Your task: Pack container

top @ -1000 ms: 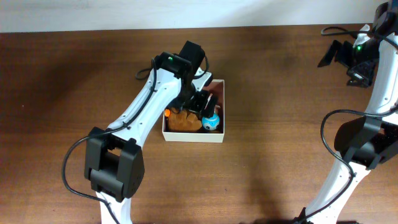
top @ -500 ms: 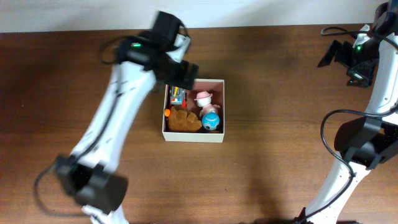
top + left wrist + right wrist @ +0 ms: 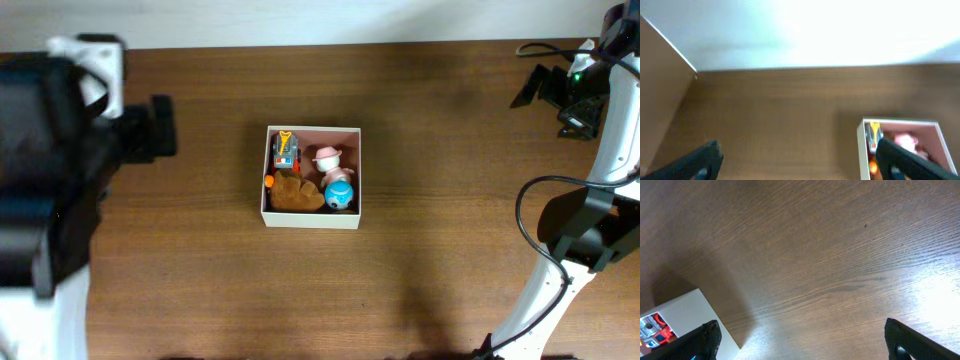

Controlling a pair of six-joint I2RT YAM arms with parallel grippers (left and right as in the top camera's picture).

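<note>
The container (image 3: 310, 218), a cream-white square box with a pinkish inside, sits mid-table. It holds a toy car (image 3: 285, 150), a pink toy (image 3: 326, 158), a blue toy (image 3: 340, 194) and a brown toy (image 3: 295, 194). My left gripper (image 3: 802, 165) is open and empty. It is high above bare table left of the container's wall (image 3: 860, 150). In the overhead view it is a blurred dark shape (image 3: 150, 128). My right gripper (image 3: 802, 342) is open and empty, raised at the far right (image 3: 540, 88). The container's corner (image 3: 685, 312) shows at its lower left.
The brown wooden table (image 3: 450, 250) ends at a white wall along the back (image 3: 320, 20). The left arm's blurred bulk (image 3: 45, 200) fills the overhead view's left side. The right arm's elbow and forearm are at the right edge.
My left arm has pulled out of the container and swung left and up towards the camera, empty. The toys stay in the container. The right arm has not moved.
</note>
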